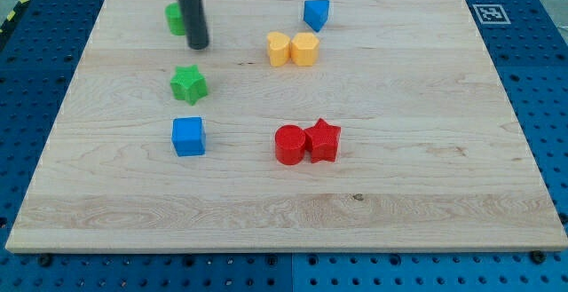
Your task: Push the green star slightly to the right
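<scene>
Right now my tip (pixel 198 45), a plain dark rod with no claw to open or close, rests on the wooden board (pixel 426 185) above the green star-shaped block (pixel 188 83), apart from it and in front of a second green block (pixel 175 19). The star sits toward the view's left, above the blue cube (pixel 188 137). To do this well, I should circle to the star's left side, then nudge rightward briefly.

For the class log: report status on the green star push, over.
My tip sits above the green star, toward the view's top, apart from it. Star not touching any block. Path to the view's right open; blue cube below it.
</scene>
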### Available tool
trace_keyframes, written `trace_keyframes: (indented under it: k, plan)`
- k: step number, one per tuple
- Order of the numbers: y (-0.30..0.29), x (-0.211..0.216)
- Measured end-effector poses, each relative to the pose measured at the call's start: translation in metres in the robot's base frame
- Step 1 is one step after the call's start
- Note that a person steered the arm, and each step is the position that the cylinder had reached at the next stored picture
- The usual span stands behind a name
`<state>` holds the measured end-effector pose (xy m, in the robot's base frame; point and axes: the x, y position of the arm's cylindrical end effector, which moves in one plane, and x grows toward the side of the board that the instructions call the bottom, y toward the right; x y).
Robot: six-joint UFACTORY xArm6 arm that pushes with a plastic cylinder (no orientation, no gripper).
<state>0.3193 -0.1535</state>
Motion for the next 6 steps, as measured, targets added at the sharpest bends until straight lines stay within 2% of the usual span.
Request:
trace_keyframes:
  k: [1, 3, 6]
  plan:
    - [-0.032, 0.0]
    - [-0.032, 0.056]
    - [0.023, 0.101]
